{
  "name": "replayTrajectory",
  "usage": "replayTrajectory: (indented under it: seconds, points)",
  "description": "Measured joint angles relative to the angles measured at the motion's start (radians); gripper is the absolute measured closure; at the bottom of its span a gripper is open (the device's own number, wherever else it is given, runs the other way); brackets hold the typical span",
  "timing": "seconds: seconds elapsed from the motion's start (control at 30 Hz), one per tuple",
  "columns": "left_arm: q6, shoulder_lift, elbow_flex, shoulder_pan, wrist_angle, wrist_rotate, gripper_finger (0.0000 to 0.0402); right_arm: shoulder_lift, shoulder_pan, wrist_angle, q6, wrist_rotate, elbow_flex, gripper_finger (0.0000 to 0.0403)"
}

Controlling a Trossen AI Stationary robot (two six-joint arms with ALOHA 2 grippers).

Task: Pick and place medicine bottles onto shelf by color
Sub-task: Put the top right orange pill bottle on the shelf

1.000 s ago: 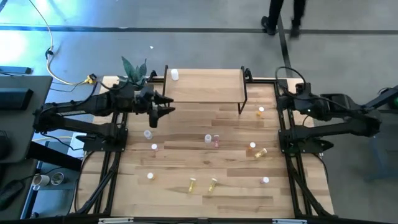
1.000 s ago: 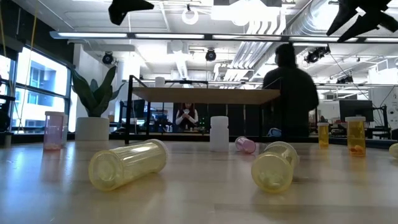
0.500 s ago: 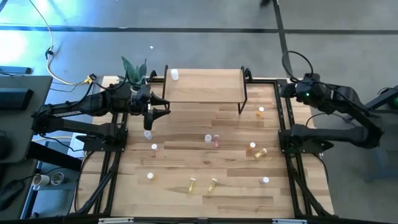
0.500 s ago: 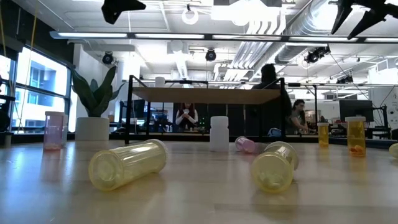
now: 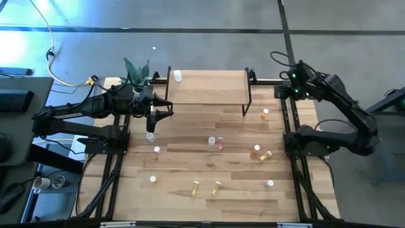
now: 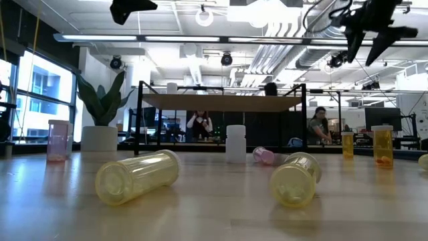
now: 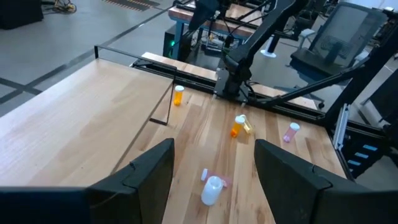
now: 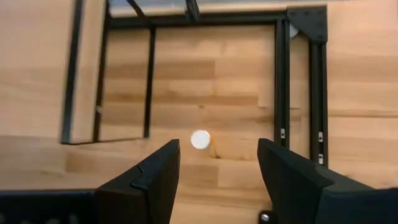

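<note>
One white bottle (image 5: 178,76) stands on the shelf's (image 5: 209,87) far left corner, the rest scattered on the table (image 5: 190,164), both the left gripper (image 5: 154,116) and right gripper (image 5: 283,90) half open, empty.

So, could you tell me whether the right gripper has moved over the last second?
Yes. In the high view the right gripper has turned to point down near the far right corner, ending close beside the shelf end, its fingers apart and empty.

Open-plan lab: exposed ceiling ducts (image 6: 334,30), computer desks (image 6: 394,130), seated people (image 6: 198,124).
</note>
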Motion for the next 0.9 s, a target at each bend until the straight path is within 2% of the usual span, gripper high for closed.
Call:
replayTrajectory:
  seconds: [0.2, 0.37, 0.57, 0.73, 0.9]
  points:
    - [0.0, 0.0, 0.0, 0.0, 0.0, 0.0, 0.019, 0.086, -0.166, 0.003, -0.199, -0.128, -0.001, 0.0196]
    - [0.0, 0.0, 0.0, 0.0, 0.0, 0.0, 0.019, 0.125, -0.24, 0.007, -0.293, -0.223, -0.001, 0.0196]
    - [-0.002, 0.0, 0.0, 0.0, 0.0, 0.0, 0.019, 0.13, -0.247, -0.003, -0.293, -0.217, -0.002, 0.0196]
    - [-0.008, 0.0, 0.0, 0.0, -0.002, 0.0, 0.019, 0.079, -0.229, -0.013, -0.265, -0.216, -0.011, 0.0196]
    - [-0.008, 0.0, 0.001, 0.0, -0.008, 0.0, 0.019, -0.056, -0.182, 0.077, -0.158, -0.225, -0.151, 0.0196]
